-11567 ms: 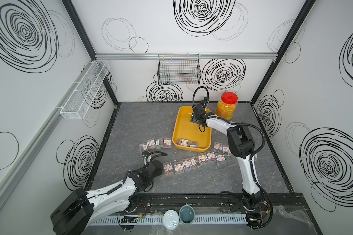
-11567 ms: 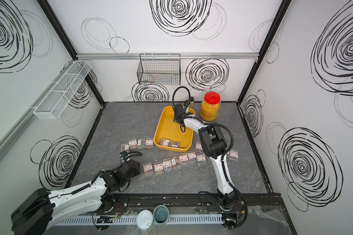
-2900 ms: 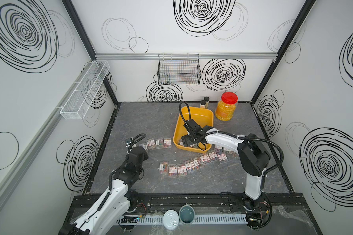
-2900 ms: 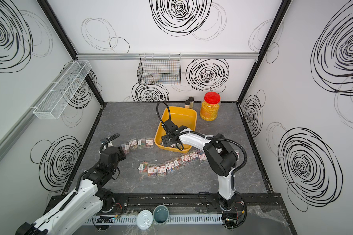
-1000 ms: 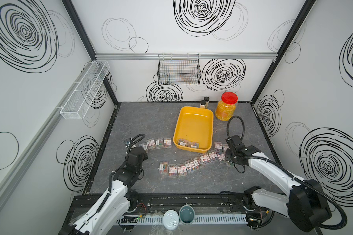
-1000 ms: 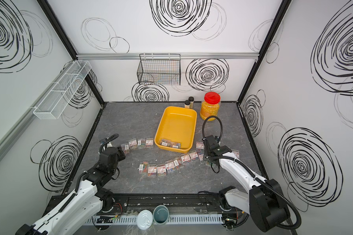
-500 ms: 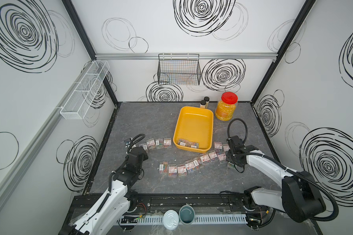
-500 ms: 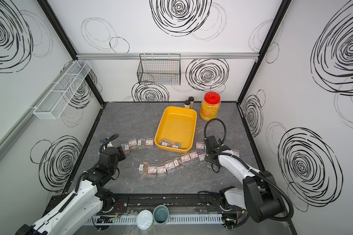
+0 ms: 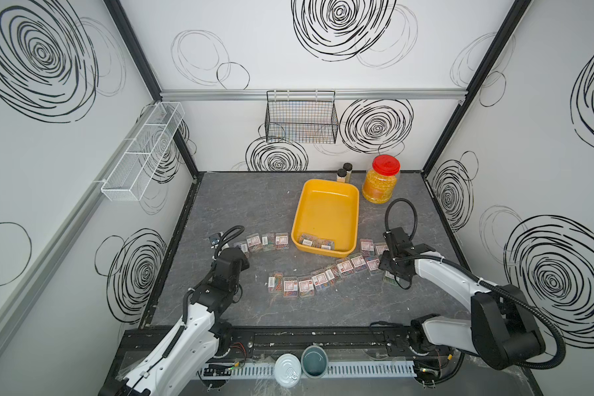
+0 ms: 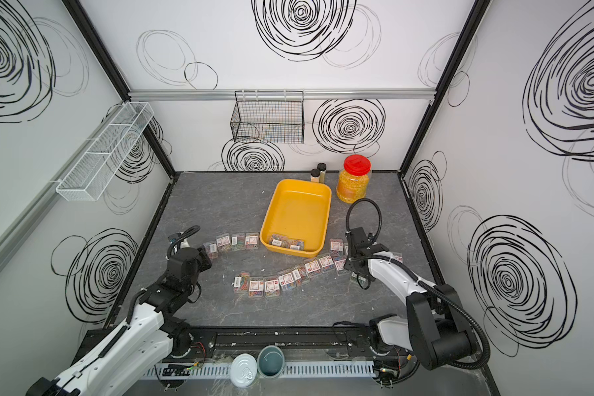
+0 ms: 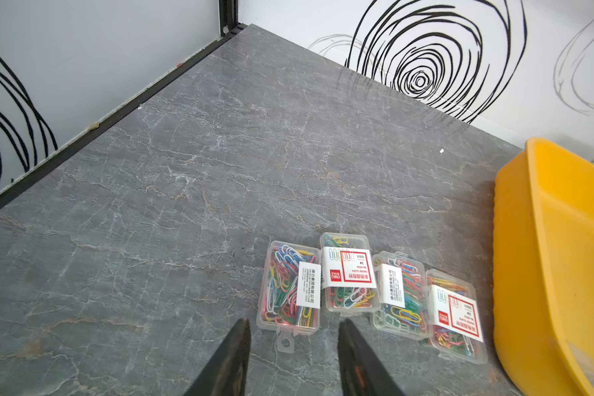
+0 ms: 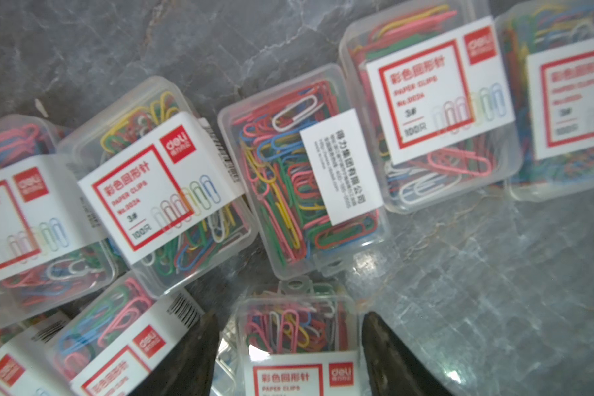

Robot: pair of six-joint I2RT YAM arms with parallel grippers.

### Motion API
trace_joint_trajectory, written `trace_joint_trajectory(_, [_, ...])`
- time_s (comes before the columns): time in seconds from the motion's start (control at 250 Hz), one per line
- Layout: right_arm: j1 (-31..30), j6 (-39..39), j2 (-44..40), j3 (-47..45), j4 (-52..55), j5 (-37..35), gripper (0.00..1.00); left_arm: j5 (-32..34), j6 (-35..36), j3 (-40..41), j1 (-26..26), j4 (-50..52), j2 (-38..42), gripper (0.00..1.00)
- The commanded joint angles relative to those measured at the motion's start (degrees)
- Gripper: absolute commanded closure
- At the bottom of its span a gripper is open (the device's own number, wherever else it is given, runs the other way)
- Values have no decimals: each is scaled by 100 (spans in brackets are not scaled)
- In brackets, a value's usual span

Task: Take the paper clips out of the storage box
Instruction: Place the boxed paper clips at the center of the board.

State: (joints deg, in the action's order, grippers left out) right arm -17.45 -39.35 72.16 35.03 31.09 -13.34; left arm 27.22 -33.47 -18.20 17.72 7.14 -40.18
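Straddling paper clips (image 12: 297,337) case – right gripper (image 12: 288,317), jaws parted, storage box (image 9: 326,212) nearby

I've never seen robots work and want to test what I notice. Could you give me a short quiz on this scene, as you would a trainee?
1. True or false: no small clear plastic cases of coloured paper clips lie in the shallow yellow plastic tray.
2. The left gripper holds: A) a case; B) nothing; C) a bottle.
3. Which gripper has one such case between its jaws?
Key: 1 false, some lie at the tray's near end; 2 B; 3 the right gripper.
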Motion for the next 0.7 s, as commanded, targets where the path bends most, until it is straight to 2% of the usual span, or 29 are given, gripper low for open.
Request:
trace_joint_trajectory(0.0, [32,-300,-312,-110,-13,79,30,37,-21,34,11,-107,-16,54])
trace_joint_trajectory(0.36, [34,-1149,-1570,-794,169,95,30,6,-18,37,-1,-123,-16,54])
trace_joint_trajectory(0.699, [52,-1986,-2568,-1740,-624,412,32,20,-27,19,2,-118,-55,54])
